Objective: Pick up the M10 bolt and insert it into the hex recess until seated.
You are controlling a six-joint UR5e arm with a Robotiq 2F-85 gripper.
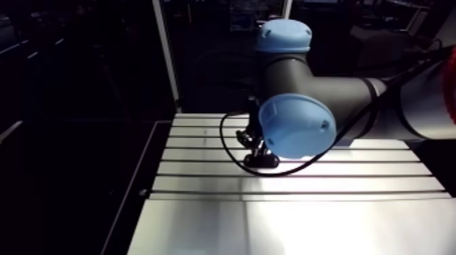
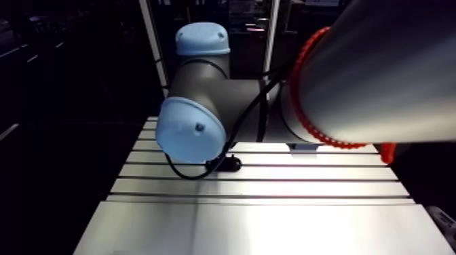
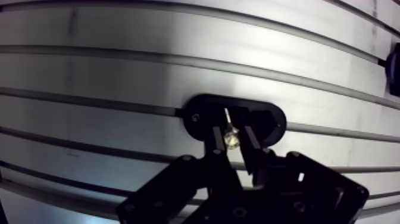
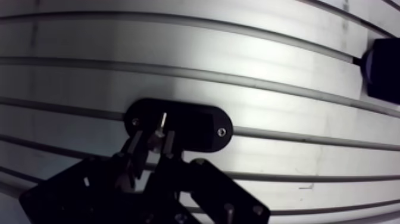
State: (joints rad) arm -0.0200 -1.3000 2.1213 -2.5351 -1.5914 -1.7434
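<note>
**Bolt pinched in the gripper, held over the black oval plate**

In my wrist view the gripper [image 3: 231,136] is clamped on the bolt [image 3: 231,137]. Its two fingers [image 3: 215,142] stand close together, and the small bright piece of metal is squeezed between their tips. A thin shining line, which I take to be the shank, runs from that bright spot away from the gripper and across the dark face of the oval plate [image 3: 202,113].

The plate lies flat on the slotted table [image 3: 119,71], straddling one of the slots. It has a small screw hole near each rounded end, and one of them [image 4: 221,131] shows plainly. The bolt sits over the plate, between those two holes.

The plate is black and the fingers shade it, so I cannot tell whether the bolt's tip has entered the plate or only hangs just above it.

Off to one side, well apart from the plate, a dark block [image 4: 381,68] rests on the table and is cut off at the edge of my view.

In the arm view the big blue joint cap [image 1: 297,125] hides most of the wrist. Beneath it I see only the dark lower end of the gripper meeting the plate, on one of the middle strips of the table, with a long bare stretch of aluminium nearer the camera.
</note>
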